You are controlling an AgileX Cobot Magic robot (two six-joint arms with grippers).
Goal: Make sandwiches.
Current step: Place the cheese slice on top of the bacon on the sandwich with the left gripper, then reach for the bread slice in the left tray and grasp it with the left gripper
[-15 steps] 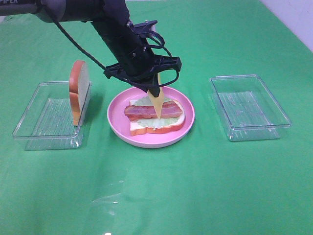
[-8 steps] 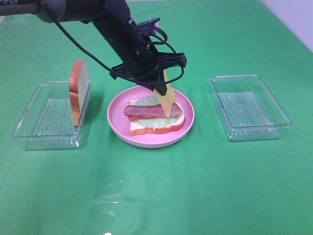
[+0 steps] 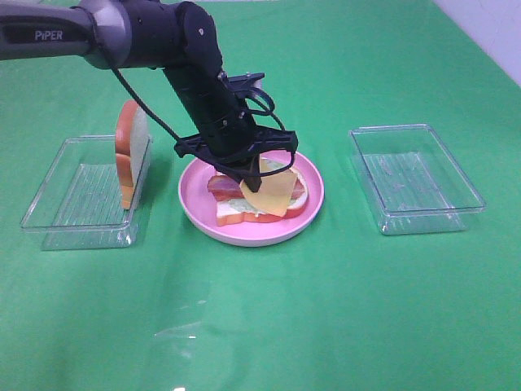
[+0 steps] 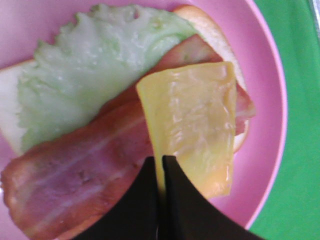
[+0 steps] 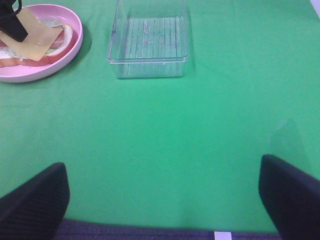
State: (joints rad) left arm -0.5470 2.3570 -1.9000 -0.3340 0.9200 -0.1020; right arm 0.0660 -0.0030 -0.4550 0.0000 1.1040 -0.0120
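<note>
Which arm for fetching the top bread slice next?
Left, probably. Its fingers are over the round pink plate, nearer the upright white bread slice in the left clear plastic tray once the yellow cheese square drops.

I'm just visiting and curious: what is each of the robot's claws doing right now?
Left gripper: closed on the yellow cheese square, lowered over the bacon on the plate.
Right gripper: open, holding nothing.

High overview; two wrist close-ups.
</note>
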